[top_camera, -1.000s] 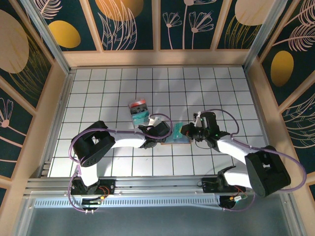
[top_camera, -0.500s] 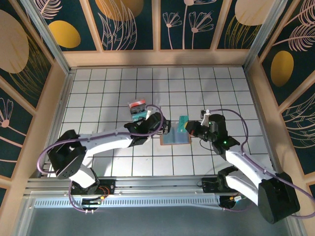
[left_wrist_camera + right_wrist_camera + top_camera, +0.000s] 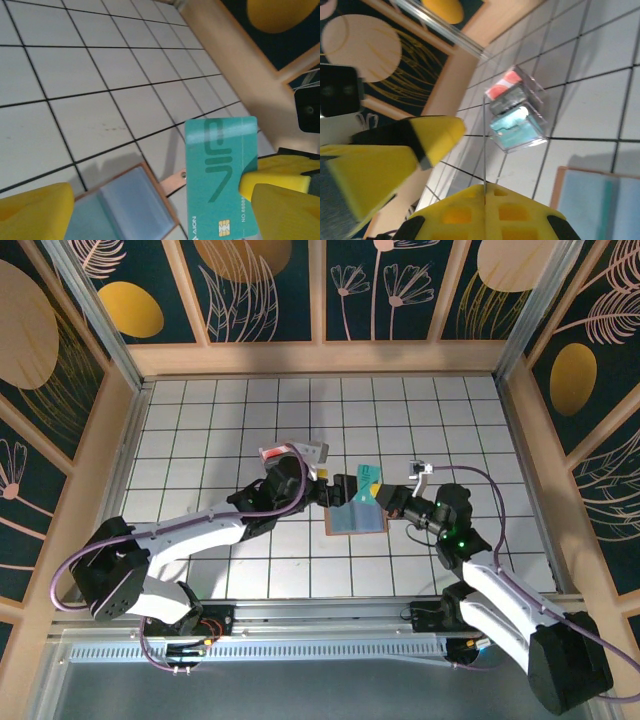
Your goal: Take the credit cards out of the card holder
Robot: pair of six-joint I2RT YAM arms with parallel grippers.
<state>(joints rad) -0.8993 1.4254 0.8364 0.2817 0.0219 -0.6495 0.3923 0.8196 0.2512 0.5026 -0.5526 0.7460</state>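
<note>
Two arms are stretched inward over the white tiled table (image 3: 200,420), their claws close together near its middle. The card holder (image 3: 355,520) lies open and flat on the tiles there, blue-grey faces up inside an orange-tan border, just below and on the near side of both claws. A clear box (image 3: 517,115) with red and teal contents sits on the tiles by the left wrist, apart from the holder.

The right gripper (image 3: 485,200) is pinched closed on a teal credit card (image 3: 222,175), holding it by one edge, raised over the holder's far side. From the right wrist the card shows edge-on, a thin line rising from between the yellow pads.

The left gripper (image 3: 340,488) stands wide open, its yellow fingers (image 3: 35,212) spread to either side of the card and gripping nothing. The card stands much closer to the finger at the right of the left wrist view; whether they touch cannot be told.
</note>
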